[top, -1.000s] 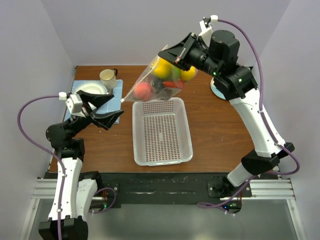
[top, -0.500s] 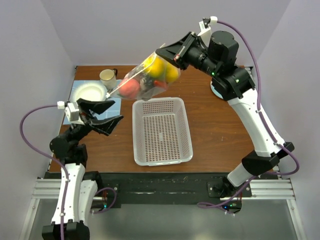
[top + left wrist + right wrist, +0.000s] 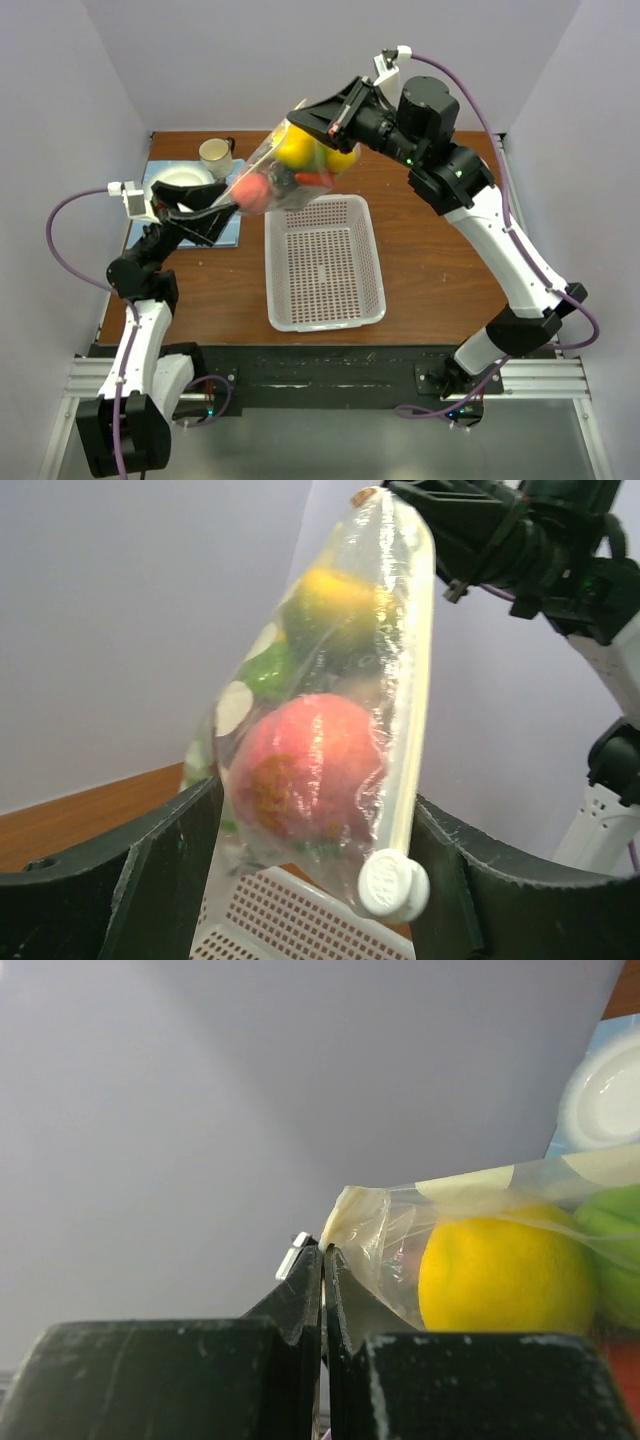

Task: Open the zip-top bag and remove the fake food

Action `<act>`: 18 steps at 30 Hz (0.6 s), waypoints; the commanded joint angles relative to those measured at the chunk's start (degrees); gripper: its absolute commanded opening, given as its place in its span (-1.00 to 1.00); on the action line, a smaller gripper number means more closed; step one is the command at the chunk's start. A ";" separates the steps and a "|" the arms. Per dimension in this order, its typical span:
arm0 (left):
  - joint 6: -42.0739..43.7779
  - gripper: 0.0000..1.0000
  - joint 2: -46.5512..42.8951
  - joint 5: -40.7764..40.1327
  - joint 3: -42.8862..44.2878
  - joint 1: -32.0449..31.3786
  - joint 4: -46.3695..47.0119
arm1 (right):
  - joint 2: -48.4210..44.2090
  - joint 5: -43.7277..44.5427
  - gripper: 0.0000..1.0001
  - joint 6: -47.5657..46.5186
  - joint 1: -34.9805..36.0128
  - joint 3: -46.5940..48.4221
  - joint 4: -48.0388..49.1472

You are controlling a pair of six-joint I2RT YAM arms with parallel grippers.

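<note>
Left fingers (image 3: 150, 880) now astride glossy bag (image 3: 330, 680)

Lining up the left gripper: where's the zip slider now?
Left wrist view: the zip slider is at the bottom of the zip-top bag, inside the open left gripper, above the basket.

The left arm (image 3: 140, 335) and right arm (image 3: 515, 255) are showing white shells between black joint housings. A purple cable (image 3: 55, 250) is looping along each into a white connector (image 3: 130, 190). Tiny green lights (image 3: 409, 160) are glowing on the right arm's black housing. The fingers (image 3: 150, 880) are showing matte black.
</note>
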 commanded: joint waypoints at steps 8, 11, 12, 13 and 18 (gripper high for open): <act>-3.75 0.16 -4.21 0.90 0.33 0.16 8.45 | -1.07 1.75 -1.00 3.67 1.98 1.60 6.94; -7.97 -0.56 -0.61 3.36 1.74 0.25 16.09 | -2.21 2.63 -1.00 4.11 2.60 -1.04 8.43; -8.76 -0.75 0.28 4.23 2.87 0.25 17.68 | -2.65 2.98 -1.00 4.20 2.69 -1.74 8.61; -10.07 -0.86 0.90 5.37 3.41 0.25 19.52 | -3.01 3.59 -1.00 4.11 2.69 -2.97 8.61; -6.76 -0.95 -0.85 5.65 5.96 0.86 14.63 | -7.04 5.88 -1.00 2.79 2.69 -7.45 7.56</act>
